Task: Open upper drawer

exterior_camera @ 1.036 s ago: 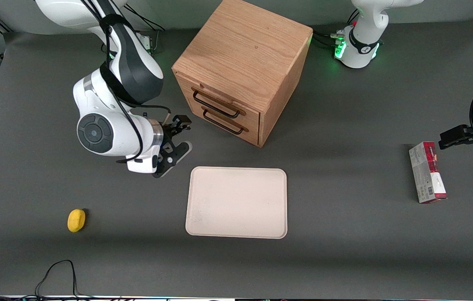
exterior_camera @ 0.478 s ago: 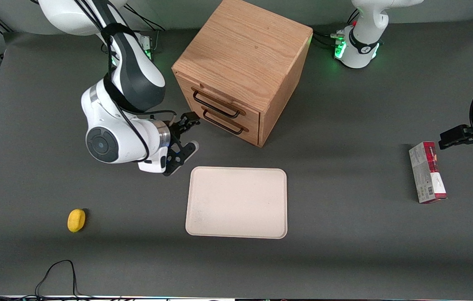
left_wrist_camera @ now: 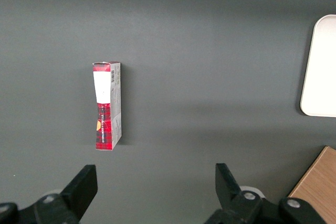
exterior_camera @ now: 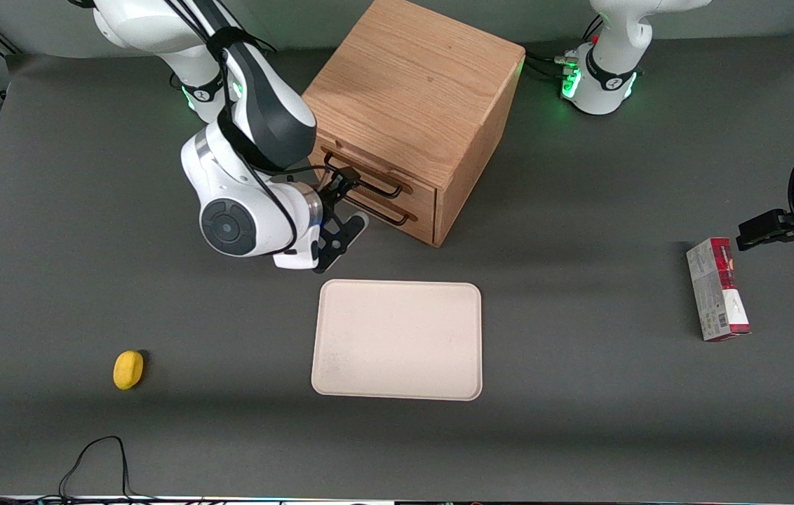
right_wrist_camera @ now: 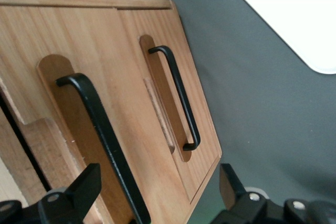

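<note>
In the front view the right arm's black two-finger gripper hung spread in front of the light oak cube cabinet, and in the right wrist view the upper drawer's black wire handle, topmost of the cabinet's two, lay between its fingers, so closing too low risked catching the bottommost drawer's identical handle.

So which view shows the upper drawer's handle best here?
The right wrist view: the upper drawer's handle runs close and large between the open gripper fingers. The front view shows it small, partly hidden by the gripper. The left wrist view shows only a cabinet corner.
</note>
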`<control>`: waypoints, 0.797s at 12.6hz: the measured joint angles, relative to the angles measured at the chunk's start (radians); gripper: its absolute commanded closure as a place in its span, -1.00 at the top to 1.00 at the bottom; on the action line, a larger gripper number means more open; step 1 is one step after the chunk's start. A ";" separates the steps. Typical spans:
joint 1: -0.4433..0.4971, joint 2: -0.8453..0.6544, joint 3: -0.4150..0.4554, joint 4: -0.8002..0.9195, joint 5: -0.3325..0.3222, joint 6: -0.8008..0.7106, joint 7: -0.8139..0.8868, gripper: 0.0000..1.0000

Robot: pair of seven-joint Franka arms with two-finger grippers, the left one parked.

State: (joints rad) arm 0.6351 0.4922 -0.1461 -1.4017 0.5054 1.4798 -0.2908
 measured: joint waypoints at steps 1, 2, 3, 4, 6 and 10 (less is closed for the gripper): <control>0.000 0.000 0.000 -0.003 0.000 -0.006 0.000 1.00; 0.001 0.000 0.000 -0.007 0.000 -0.007 0.000 1.00; 0.003 0.000 0.000 -0.012 0.000 -0.008 -0.001 1.00; 0.006 0.000 0.000 -0.017 0.000 -0.008 -0.001 1.00; 0.014 0.000 0.000 -0.026 0.000 -0.008 -0.011 1.00; 0.022 -0.006 -0.002 -0.056 0.000 -0.008 -0.085 1.00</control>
State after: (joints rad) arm 0.6568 0.4865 -0.1481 -1.4575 0.5054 1.4719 -0.3762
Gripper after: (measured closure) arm 0.000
